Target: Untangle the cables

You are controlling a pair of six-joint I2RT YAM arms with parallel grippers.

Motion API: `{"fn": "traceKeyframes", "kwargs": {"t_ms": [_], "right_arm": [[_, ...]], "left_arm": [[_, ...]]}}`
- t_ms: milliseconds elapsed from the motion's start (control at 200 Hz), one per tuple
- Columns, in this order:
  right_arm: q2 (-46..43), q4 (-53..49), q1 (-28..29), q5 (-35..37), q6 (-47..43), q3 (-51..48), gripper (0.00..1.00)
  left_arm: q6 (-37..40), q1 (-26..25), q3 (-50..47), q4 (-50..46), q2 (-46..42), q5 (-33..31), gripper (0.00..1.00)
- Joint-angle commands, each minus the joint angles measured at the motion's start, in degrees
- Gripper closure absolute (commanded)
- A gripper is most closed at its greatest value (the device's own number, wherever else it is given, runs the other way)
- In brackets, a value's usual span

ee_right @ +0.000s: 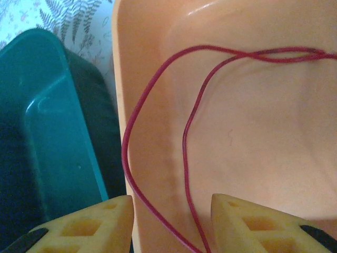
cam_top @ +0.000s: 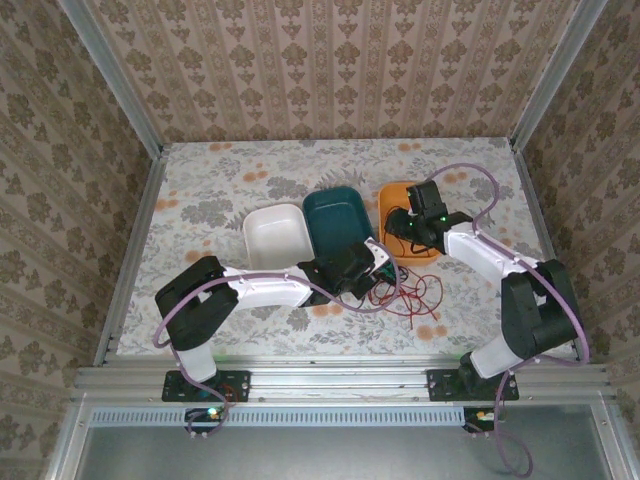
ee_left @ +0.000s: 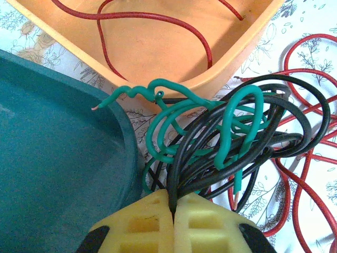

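Observation:
A tangle of red, black and green cables [cam_top: 405,290] lies on the floral table in front of the bins. My left gripper [ee_left: 174,206] is shut on a black cable [ee_left: 295,100] at the near edge of the knot. Green cable [ee_left: 231,121] loops through the black strands, and red cable [ee_left: 310,174] spreads to the right. In the top view my left gripper [cam_top: 372,262] sits at the tangle's left edge. My right gripper [ee_right: 171,216] hangs open over the orange bin [ee_right: 253,132]. Two strands of a red cable [ee_right: 158,79] lying in that bin pass between the fingers.
Three bins stand in a row mid-table: white bin [cam_top: 275,235], teal bin [cam_top: 335,205] and the orange bin [cam_top: 392,192]. The teal bin's rim [ee_left: 52,158] lies close to the left of my left fingers. Patterned walls enclose the table on three sides.

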Motion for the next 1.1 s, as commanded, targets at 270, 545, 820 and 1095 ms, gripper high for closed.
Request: {"fn": "traceKeyframes", "kwargs": {"t_ms": [270,545,820,1095], "right_arm": [[-25.4,-20.8,-0.4,7.2,0.8,-8.7,0.53],[-27.6,-25.6,-1.0,-5.5,9.2,-17.8,0.54],[-18.8,-17.9,-1.0,-13.3,7.2,-17.8,0.55],[-15.3,-16.1,-2.0,-14.5,5.1,-17.5,0.55]], "left_arm": [[-1.8,0.5,-1.0,1.3,-1.2,-2.0,1.00],[-1.9,0.5,-0.9,2.1,-0.9,-2.2,1.00],[-1.5,0.4,-0.7,1.6,-0.7,-1.7,1.00],[-1.1,0.1,-0.4,1.3,-0.7,-1.7,1.00]]}}
